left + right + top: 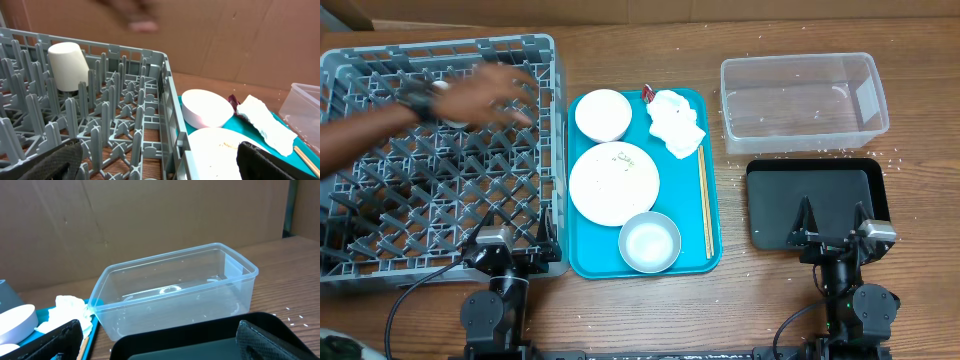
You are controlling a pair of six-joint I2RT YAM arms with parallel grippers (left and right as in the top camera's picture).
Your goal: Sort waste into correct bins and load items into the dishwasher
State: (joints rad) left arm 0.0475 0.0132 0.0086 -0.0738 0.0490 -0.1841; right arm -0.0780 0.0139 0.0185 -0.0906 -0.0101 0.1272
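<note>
Nearest the lens, the left claw [159, 146] stands spread wide and empty at the dish rack's [558, 150] 5 o'clock corner. A person's hand [470, 100] reaches into the rack at 11 o'clock, over an upturned white cup [67, 65].

Mid-counter, the teal tray [582, 262] holds a white bowl [602, 113], a plate [613, 183] flecked with grains, a steel-grey bowl [649, 241], a napkin [676, 122] and chopsticks [706, 200]. At 2 o'clock sits the clear tub [725, 100]. Below it the right claw [833, 222], equally wide and empty, hangs over the black tray [815, 190].

Any left-arm move risks striking that hand, and racking the plate unscraped would spill grains. From overhead the hand hides the cup, and the red wrapper [647, 92] is half tucked behind the napkin.
</note>
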